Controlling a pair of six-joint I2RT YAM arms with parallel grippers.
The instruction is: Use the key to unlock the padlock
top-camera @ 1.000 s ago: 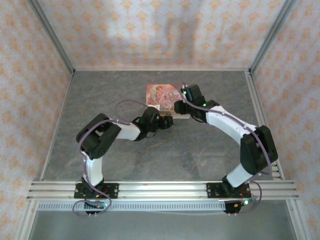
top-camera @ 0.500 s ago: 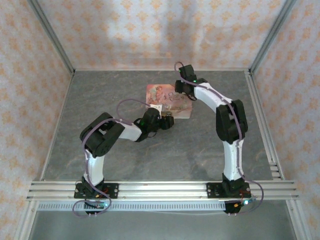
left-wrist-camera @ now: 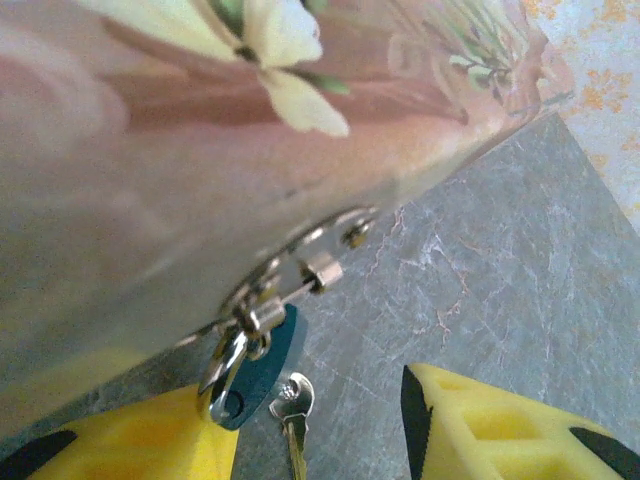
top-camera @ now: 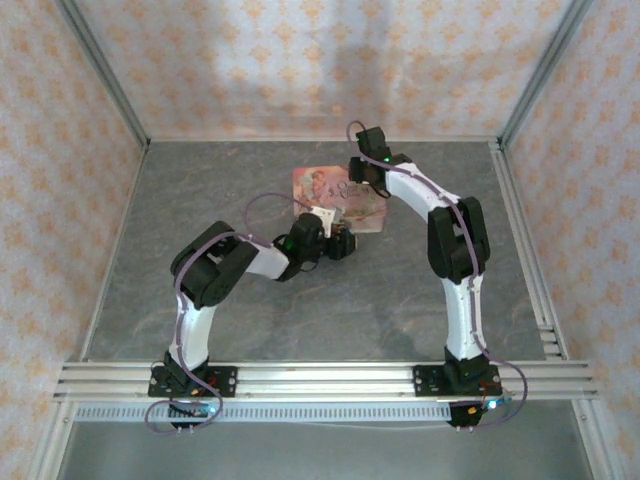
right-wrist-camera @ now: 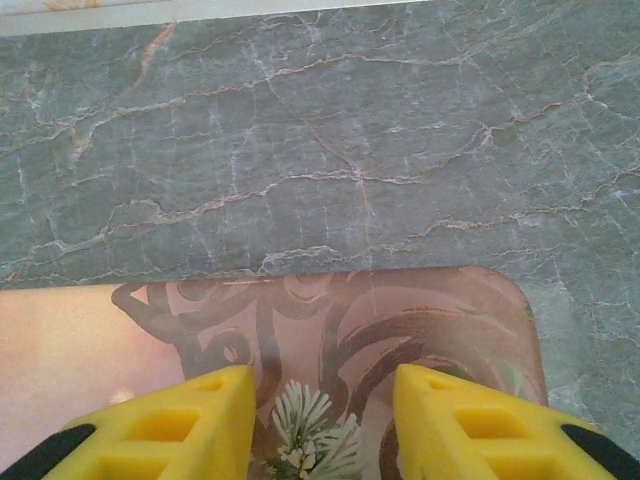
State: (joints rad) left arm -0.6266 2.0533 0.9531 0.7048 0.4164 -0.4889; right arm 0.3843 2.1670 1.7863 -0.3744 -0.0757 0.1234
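Padlock (left-wrist-camera: 262, 365) hangs from the hasp (left-wrist-camera: 320, 268) on the pink floral box (left-wrist-camera: 150, 180), with the key (left-wrist-camera: 293, 397) just beside it. Left gripper (left-wrist-camera: 320, 440) fingers stand apart either side of the key and grip nothing. Right gripper (right-wrist-camera: 320, 425) is part-open over the lid, which we reckon steadies the box.

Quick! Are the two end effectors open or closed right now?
Left end effector: open, holding nothing; the padlock and key are just in front.
Right end effector: open, holding nothing, above the pink box.

A pink floral box (top-camera: 318, 187) lies flat toward the far middle of the grey marbled table (top-camera: 390, 300), with patterned walls (top-camera: 300, 60) around it.
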